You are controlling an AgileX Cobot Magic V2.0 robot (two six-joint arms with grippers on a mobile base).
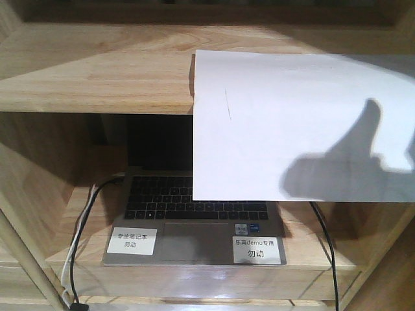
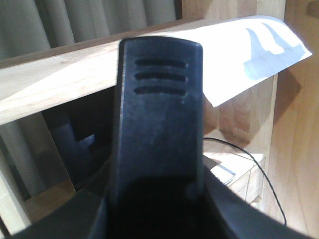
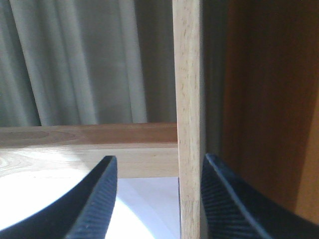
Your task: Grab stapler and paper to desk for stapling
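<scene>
Right end effector (image 3: 158, 159): fingers were apart, one on each side of an upright post (image 3: 188, 99) of the shelf unit (image 1: 97, 78). Left end effector (image 2: 159, 211): it appeared clamped on the black stapler (image 2: 159, 124), held in front of the shelf unit. The paper (image 1: 292, 123) lay on the shelf unit's upper board, overhanging its front edge. A laptop (image 1: 194, 223) sat on the lower board.

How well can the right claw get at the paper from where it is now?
Probably not cleanly yet. The right claw is open above the paper, but the shelf's upright post lines up between its fingers and may block a closing. The paper's overhanging front edge looks free.
</scene>
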